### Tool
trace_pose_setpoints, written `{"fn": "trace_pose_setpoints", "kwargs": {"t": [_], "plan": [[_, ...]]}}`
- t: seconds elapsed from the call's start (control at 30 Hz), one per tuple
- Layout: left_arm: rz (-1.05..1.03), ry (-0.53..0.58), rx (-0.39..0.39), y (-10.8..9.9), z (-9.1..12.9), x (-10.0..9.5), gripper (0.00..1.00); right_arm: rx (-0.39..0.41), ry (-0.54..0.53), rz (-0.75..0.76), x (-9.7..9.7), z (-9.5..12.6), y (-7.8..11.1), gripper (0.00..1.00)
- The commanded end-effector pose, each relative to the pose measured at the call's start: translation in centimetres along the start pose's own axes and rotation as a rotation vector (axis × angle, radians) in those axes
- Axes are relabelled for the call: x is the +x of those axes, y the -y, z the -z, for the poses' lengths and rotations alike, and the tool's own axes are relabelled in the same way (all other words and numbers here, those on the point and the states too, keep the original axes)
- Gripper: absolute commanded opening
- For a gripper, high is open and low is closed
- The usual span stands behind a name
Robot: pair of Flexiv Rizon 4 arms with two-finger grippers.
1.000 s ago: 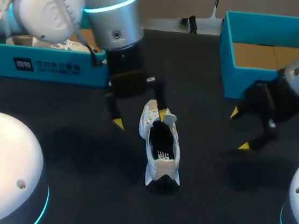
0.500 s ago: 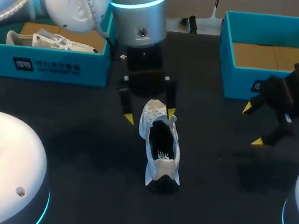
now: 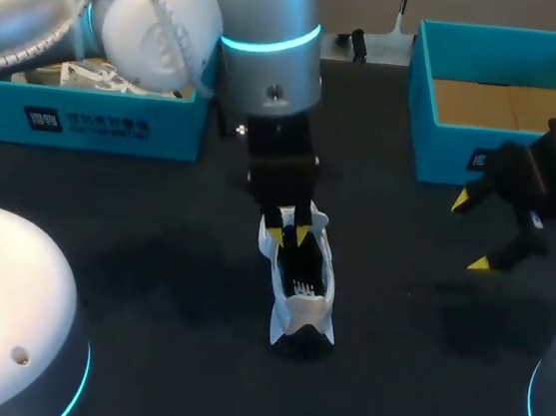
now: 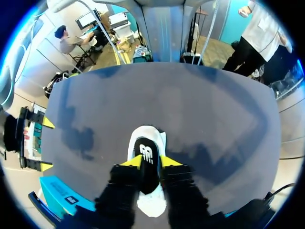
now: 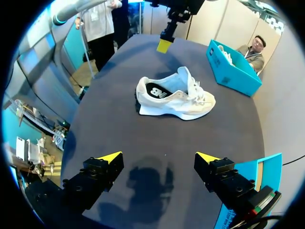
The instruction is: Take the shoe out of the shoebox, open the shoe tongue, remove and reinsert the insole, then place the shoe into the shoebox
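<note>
L gripper [image 3: 287, 235] over white shoe [image 5: 178, 104], blk insole [image 5: 156, 90]

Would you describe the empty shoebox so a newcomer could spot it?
On the dark table, two teal boxes stand at the far side. It is the right box, showing bare cardboard inside, while the left box holds a white shoe.

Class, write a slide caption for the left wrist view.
Left gripper poised above white shoe on dark table.

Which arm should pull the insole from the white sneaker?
Left: the left gripper sits over the opening of the white sneaker; the right gripper hangs open, apart, beside the empty teal shoebox.
</note>
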State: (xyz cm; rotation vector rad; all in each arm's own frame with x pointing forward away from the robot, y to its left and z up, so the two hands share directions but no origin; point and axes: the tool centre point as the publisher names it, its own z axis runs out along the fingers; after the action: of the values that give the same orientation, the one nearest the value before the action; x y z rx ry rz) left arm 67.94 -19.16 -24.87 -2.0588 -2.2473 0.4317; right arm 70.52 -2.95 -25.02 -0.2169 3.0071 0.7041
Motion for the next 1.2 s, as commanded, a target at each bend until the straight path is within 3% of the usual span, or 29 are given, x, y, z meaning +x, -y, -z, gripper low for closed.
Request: {"fn": "trace_pose_setpoints", "kwargs": {"t": [0.03, 0.2, 0.63, 0.97, 1.03, 1.2], "plan": [[-0.005, -0.004, -0.029, 0.2, -2.3, -0.3, 0.00, 0.002, 0.002, 0.000, 0.1, 0.0, 0.0, 1.00], [-0.032, -0.023, -0.078, -0.3, -4.3, -0.3, 0.00, 0.002, 0.002, 0.000, 0.1, 0.0, 0.0, 1.00], [-0.028, -0.029, -0.114, -3.1, -8.2, -1.0, 0.00, 0.002, 0.002, 0.000, 0.1, 0.0, 0.0, 1.00], [-0.036, -0.051, -0.160, -4.7, -10.5, -1.6, 0.00, 0.002, 0.002, 0.000, 0.1, 0.0, 0.0, 1.00], [-0.048, -0.056, -0.198, -5.2, -11.1, -1.7, 0.00, 0.002, 0.002, 0.000, 0.1, 0.0, 0.0, 1.00], [-0.038, -0.061, -0.198, -5.9, -12.1, -1.8, 0.00, 0.002, 0.002, 0.000, 0.1, 0.0, 0.0, 1.00]]}}
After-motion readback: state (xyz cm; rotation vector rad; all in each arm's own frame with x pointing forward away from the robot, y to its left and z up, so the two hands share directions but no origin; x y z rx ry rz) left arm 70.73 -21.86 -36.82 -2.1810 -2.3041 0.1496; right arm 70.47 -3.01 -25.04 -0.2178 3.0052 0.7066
